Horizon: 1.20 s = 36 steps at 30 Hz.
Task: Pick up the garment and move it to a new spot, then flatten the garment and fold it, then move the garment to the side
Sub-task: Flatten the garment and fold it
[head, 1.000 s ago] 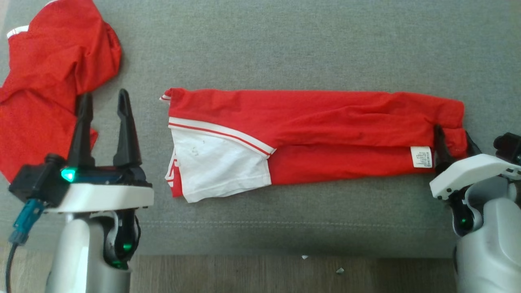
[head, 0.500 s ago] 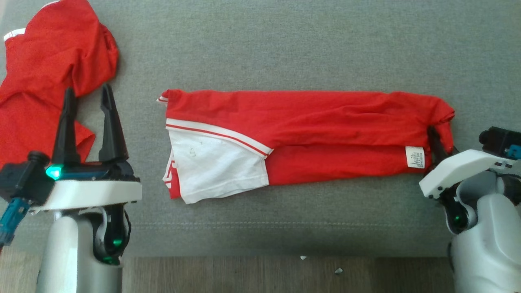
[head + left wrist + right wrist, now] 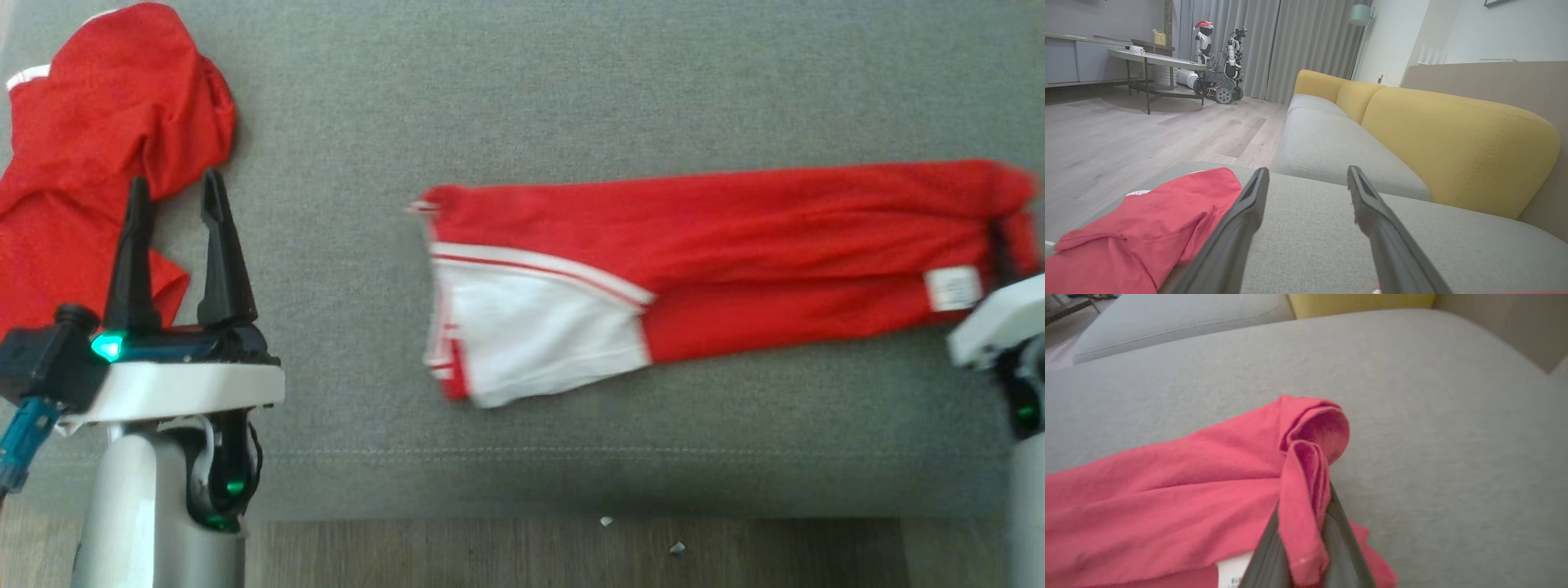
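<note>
Move-aside step judged in hand: folded garment (image 3: 735, 220) is clamped at its right end by right gripper (image 3: 1304, 510), left gripper (image 3: 175, 184) is spread empty; a steady sideways pull is needed.

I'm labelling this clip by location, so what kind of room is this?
Probably a living room: a long sofa with grey seats and yellow back cushions, floor-length curtains, and a wood floor.

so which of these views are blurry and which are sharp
Head view: the folded garment is smeared sideways and its label is unreadable, while the left gripper is sharp. Left wrist view: crisp and evenly lit, with no glare on the yellow sofa back. Right wrist view: soft throughout, the garment's pinched end close to the lens and fuzzy at the edges.
</note>
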### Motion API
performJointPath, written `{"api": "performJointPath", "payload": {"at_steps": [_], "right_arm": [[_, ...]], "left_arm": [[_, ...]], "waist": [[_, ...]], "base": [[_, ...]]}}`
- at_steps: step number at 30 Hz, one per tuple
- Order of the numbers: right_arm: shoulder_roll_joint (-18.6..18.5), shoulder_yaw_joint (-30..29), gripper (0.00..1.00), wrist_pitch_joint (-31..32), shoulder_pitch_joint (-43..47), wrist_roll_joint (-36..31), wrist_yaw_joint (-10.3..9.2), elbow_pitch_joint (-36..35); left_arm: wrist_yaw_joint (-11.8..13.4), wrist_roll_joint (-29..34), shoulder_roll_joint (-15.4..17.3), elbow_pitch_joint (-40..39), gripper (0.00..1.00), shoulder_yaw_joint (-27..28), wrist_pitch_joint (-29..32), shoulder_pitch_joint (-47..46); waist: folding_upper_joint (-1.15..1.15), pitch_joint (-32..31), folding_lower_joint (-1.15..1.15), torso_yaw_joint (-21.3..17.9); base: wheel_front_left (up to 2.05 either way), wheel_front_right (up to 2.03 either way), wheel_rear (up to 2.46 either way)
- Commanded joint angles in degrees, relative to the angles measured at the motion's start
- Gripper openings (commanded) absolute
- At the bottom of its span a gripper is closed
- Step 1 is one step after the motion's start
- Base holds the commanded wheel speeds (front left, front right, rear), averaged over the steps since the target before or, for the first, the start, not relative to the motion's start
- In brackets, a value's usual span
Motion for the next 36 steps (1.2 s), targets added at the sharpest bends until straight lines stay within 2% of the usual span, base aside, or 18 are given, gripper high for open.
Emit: {"api": "performJointPath", "payload": {"at_steps": [1, 5, 8, 11, 21, 29, 36], "right_arm": [[-1.97, -1.71, 0.0, -0.79, -2.18, -3.14, 0.35, -2.26], [-1.32, -3.38, 0.0, -0.58, -2.98, -5.78, 0.35, -2.58], [0.3, -2.48, 0.0, 0.0, -3.25, -6.45, 0.35, -3.3], [2.62, -0.26, 0.0, 1.56, -3.15, -4.36, 0.35, -4.84], [6.39, 10.33, 0.0, 9.56, 0.56, 2.93, 0.35, -15.28], [10.14, 17.82, 0.0, 18.0, 1.68, 14.15, 0.35, -22.31], [10.47, 23.99, 0.0, 19.17, 1.07, 29.31, 0.35, -22.04]], "left_arm": [[0.03, -0.03, 0.57, -1.81, 1.0, 1.64, -0.29, -1.13], [0.09, -0.12, 0.57, -1.71, 1.0, 1.54, -0.29, -1.07], [0.28, -0.13, 0.57, -1.57, 1.0, 1.15, -0.29, -0.72], [0.46, -0.28, 0.57, -1.39, 1.0, 0.89, -0.29, -0.25], [0.87, -1.37, 0.57, -0.36, 1.0, -0.42, -0.29, 1.51], [1.06, -1.67, 0.57, -0.52, 1.0, -0.31, -0.29, 2.82], [1.17, -2.2, 0.57, -0.39, 1.0, -0.95, -0.29, 3.19]], "waist": [[0.0, -0.21, 0.0, -0.04], [0.0, -0.65, 0.0, -0.15], [0.0, -1.36, 0.0, -0.38], [0.0, -2.13, 0.0, -0.6], [0.0, -6.78, 0.0, -0.17], [0.0, -8.53, 0.0, -0.69], [0.0, -9.0, 0.0, 0.01]], "base": [[0.0, 0.0, 0.0], [0.0, 0.0, 0.0], [0.0, 0.0, 0.0], [0.0, 0.0, 0.0], [0.0, 0.0, 0.0], [0.0, 0.0, 0.0], [0.0, 0.0, 0.0]]}}
